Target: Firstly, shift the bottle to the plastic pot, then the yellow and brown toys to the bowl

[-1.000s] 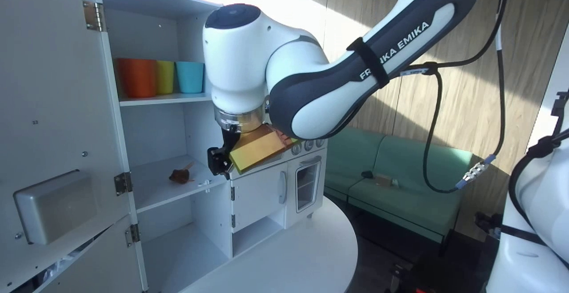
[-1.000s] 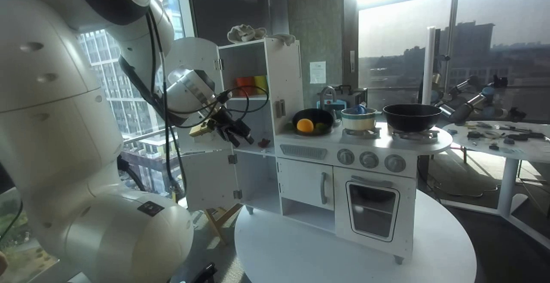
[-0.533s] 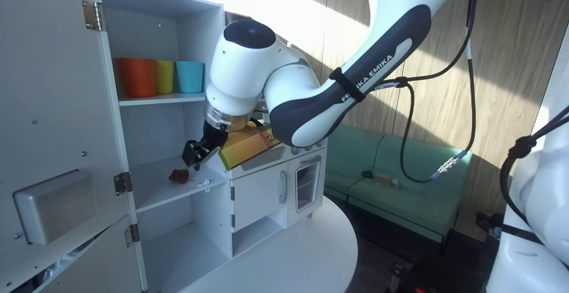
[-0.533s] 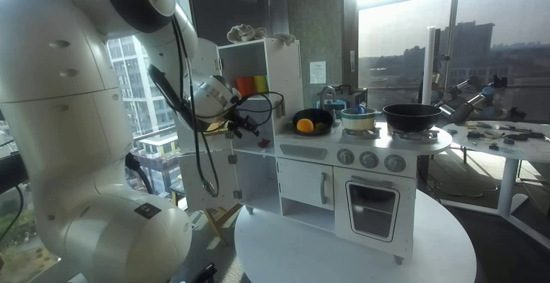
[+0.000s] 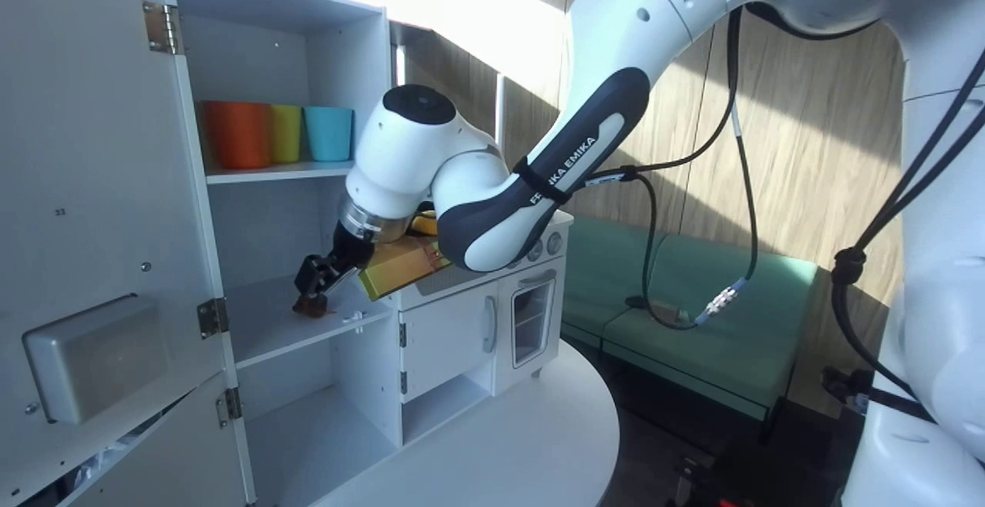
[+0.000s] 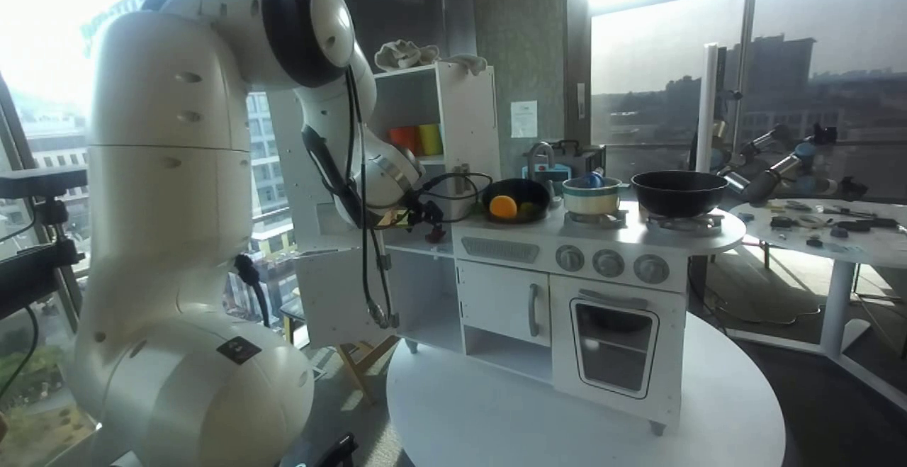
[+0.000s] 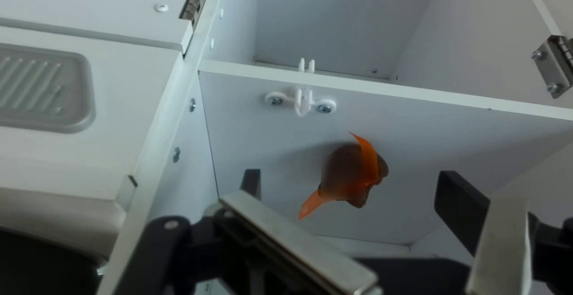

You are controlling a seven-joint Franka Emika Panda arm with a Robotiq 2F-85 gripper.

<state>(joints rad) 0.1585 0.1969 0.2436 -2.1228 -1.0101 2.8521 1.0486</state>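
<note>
The brown toy (image 7: 344,174), with an orange strip, lies on the middle shelf of the white cabinet; it also shows in both exterior views (image 5: 312,307) (image 6: 435,235). My gripper (image 7: 352,185) is open and empty, its fingers on either side of the toy in the wrist view. In both exterior views the gripper (image 5: 314,282) (image 6: 434,219) is just above the toy; contact cannot be told. The yellow toy (image 6: 503,206) lies in the dark bowl (image 6: 516,189) on the counter. The blue bottle (image 6: 594,180) sits in the white pot (image 6: 592,203) with a green rim.
The shelf's side wall (image 7: 188,151) and upper shelf (image 5: 288,174) bound the space round the gripper. Orange (image 5: 238,134), yellow (image 5: 285,134) and blue-green (image 5: 328,134) cups stand above. An open door (image 5: 85,184) is beside it. A black pot (image 6: 679,194) stands on the counter.
My gripper has moved into the middle compartment and down to the brown toy, and the arm has stretched toward the cabinet. The brown toy, yellow toy and bottle have not moved.
</note>
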